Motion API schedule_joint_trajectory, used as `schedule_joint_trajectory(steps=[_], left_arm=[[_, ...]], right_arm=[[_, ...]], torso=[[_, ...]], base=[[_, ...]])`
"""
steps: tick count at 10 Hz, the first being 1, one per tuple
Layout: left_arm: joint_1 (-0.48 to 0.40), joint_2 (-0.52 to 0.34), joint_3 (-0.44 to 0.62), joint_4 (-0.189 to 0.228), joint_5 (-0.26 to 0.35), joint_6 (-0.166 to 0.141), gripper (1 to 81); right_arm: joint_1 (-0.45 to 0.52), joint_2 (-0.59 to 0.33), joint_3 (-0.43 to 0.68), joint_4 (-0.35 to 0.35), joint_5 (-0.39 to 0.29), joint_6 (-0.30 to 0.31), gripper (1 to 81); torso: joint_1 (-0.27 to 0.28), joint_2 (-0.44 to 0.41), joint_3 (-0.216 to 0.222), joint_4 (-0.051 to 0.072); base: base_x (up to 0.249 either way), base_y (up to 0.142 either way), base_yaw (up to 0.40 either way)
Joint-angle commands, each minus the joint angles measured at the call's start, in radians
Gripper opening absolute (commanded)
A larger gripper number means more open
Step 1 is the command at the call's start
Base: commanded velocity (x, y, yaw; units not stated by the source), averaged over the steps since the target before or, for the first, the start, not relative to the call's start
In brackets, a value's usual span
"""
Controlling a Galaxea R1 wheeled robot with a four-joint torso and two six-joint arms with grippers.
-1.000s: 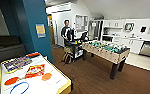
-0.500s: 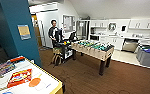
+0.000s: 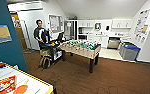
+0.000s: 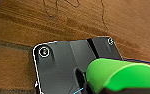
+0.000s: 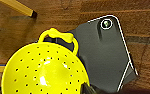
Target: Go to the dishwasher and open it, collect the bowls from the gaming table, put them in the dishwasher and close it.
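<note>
Left gripper (image 4: pixel 101 88), in the left wrist view, looks clamped on the rim of a bright green, smooth plastic bowl (image 4: pixel 118 75). The bowl hangs above the brown wood-look floor (image 4: pixel 66 22) with only the robot's dark grey base under it, so I judge it to be held. One green bowl can be counted in this view.

In the right wrist view, the right gripper (image 5: pixel 89 89) appears closed on a yellow perforated plastic bowl with a loop handle (image 5: pixel 43 75). It also hangs over the floor, near a yellow table leg (image 5: pixel 18 8). One yellow bowl can be counted, so there are two bowls in all, one to each arm.

In the head view, one table-football table with a green field and pale wooden sides (image 3: pixel 82 48) stands mid-room. One person (image 3: pixel 39 33) stands behind it beside a dark cart (image 3: pixel 52 53). The dishwasher (image 3: pixel 113 43) is a single grey steel front under the white kitchen counter at the far wall, well apart from the robot. It is too small to tell whether its door is open. Blue-lidded grey bins (image 3: pixel 129 51) stand just beside it, and their number is unclear. A white game table with a yellow edge (image 3: pixel 28 82) lies close in front.

The step in hand looks like carrying the collected bowls to the dishwasher. The next move calls for a path around the football table's near end. It must also keep both bowls clear of the table's rods and of the bins.
</note>
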Motion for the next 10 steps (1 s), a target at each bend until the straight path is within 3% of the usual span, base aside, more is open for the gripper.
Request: schedule_joint_trajectory(steps=[1, 10], left_arm=[[-0.052, -0.026, 0.0, 0.018, 0.021, 0.004, 1.0], [-0.05, -0.027, 0.0, 0.018, 0.019, 0.004, 1.0]], right_arm=[[0.048, -0.016, 0.002, -0.016, -0.028, -0.005, 1.0], [0.044, 0.006, -0.034, -0.014, -0.025, -0.006, 1.0]], torso=[[0.001, 0.0, 0.0, 0.0], [0.001, 0.0, 0.0, 0.0]], base=[[0.0, 0.0, -0.338], [0.0, 0.0, -0.338]])
